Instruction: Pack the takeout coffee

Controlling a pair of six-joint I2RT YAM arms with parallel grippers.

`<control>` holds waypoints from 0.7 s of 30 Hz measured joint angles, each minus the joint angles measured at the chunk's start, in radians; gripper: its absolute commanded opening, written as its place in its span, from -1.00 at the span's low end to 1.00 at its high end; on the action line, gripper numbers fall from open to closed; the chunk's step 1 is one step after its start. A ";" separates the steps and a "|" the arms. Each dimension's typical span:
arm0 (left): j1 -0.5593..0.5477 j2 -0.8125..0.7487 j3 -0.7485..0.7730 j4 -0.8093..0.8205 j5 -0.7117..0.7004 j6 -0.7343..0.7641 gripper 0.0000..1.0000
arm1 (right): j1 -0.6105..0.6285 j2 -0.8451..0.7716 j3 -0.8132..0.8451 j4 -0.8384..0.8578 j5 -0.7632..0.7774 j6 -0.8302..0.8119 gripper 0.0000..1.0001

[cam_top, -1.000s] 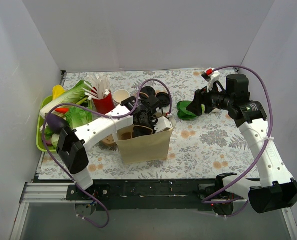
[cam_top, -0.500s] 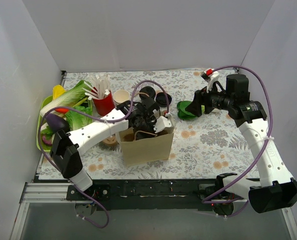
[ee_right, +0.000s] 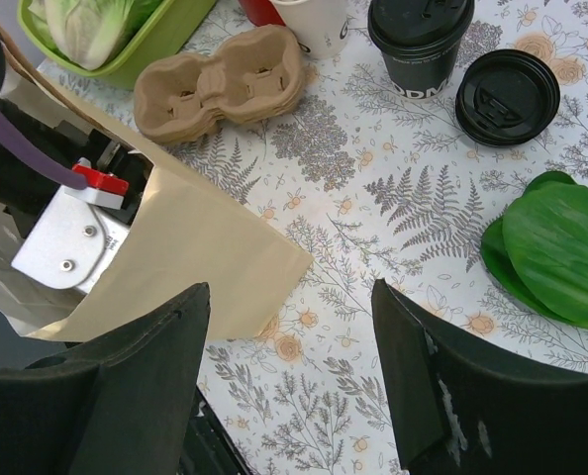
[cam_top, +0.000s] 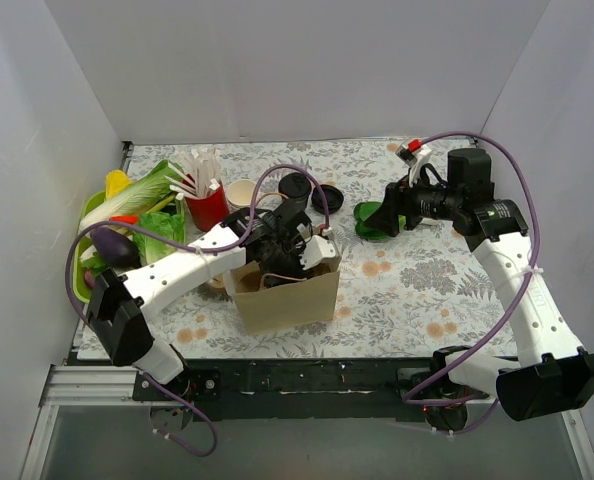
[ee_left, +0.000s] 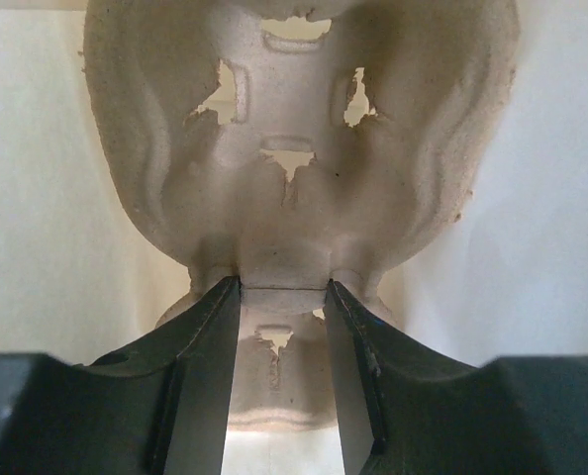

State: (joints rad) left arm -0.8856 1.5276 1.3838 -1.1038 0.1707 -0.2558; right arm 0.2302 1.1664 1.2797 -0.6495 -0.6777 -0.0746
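Note:
The takeout coffee [cam_top: 295, 185] [ee_right: 420, 40], a dark-sided cup with a black lid, stands upright on the table behind the open paper bag [cam_top: 282, 295] [ee_right: 190, 247]. My left gripper [cam_top: 295, 255] [ee_left: 284, 287] reaches down inside the bag. Its jaws are shut on the middle ridge of a pulp cup carrier [ee_left: 294, 178]. To the right of the bag, my right gripper [cam_top: 397, 205] [ee_right: 289, 297] hovers open above the table, holding nothing and well apart from the coffee.
A lidless cream cup [cam_top: 242, 192] [ee_right: 314, 20] and a loose black lid [cam_top: 327, 197] [ee_right: 507, 84] flank the coffee. More carriers [ee_right: 220, 84] lie left of the bag. Green leaf plates [cam_top: 374, 220] [ee_right: 546, 247] sit under the right gripper. A red cup [cam_top: 207, 205] and vegetable tray [cam_top: 82, 280] stand at left.
The left gripper has barely moved inside the bag with the carrier. The right gripper has shifted slightly left.

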 measured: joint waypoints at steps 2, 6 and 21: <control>0.000 0.014 -0.002 -0.006 0.000 -0.003 -1.00 | 0.000 0.000 -0.001 0.000 0.001 0.000 0.49; 0.000 0.040 -0.002 -0.006 0.000 -0.003 -1.00 | 0.000 -0.002 -0.004 0.000 0.003 -0.001 0.49; 0.000 0.056 -0.020 0.007 -0.007 -0.003 -0.52 | 0.000 -0.015 -0.020 0.000 0.040 -0.006 0.49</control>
State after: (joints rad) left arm -0.8856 1.5833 1.3640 -1.0969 0.1635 -0.2592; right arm 0.2302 1.1515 1.2598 -0.6495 -0.6376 -0.0811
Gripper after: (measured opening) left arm 0.369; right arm 0.743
